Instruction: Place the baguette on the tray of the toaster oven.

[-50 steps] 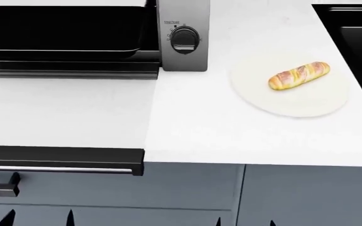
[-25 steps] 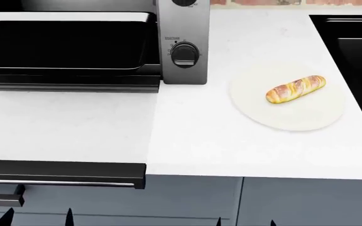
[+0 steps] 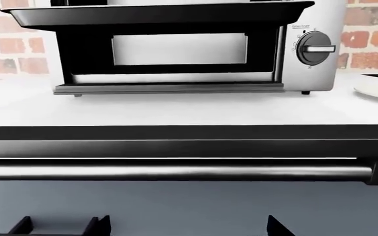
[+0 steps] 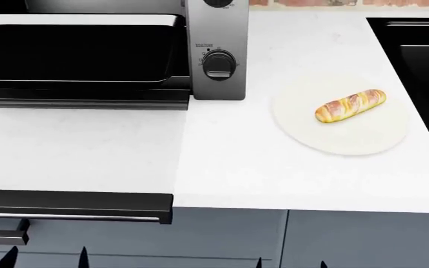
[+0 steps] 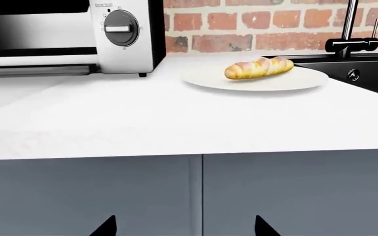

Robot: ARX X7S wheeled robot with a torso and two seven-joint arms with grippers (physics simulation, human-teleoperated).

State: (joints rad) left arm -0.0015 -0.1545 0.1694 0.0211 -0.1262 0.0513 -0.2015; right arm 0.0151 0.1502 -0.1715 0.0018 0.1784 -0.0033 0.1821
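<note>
Nothing done yet, judging by how things lie. Short golden-brown baguette [image 4: 350, 105] with pale slashes lying on round white plate [image 4: 363, 139] on white bench [image 4: 229, 162], ahead of and well above right end effector [image 5: 182, 227], apart from it. Wide shallow black tray [image 4: 87, 78] with silver rim sitting bare in brushed-steel toaster oven [image 4: 216, 33], straight ahead of left end effector [image 3: 182, 228]. Both end effectors low before grey cabinet front [image 5: 196, 196], fingertips spread, gripping nothing. Left to do: reach, grasp, carry, set down.

small print above the toaster oven [image 4: 216, 50] knob [image 4: 219, 63], too blurred to read, no other legible text anywhere
</note>
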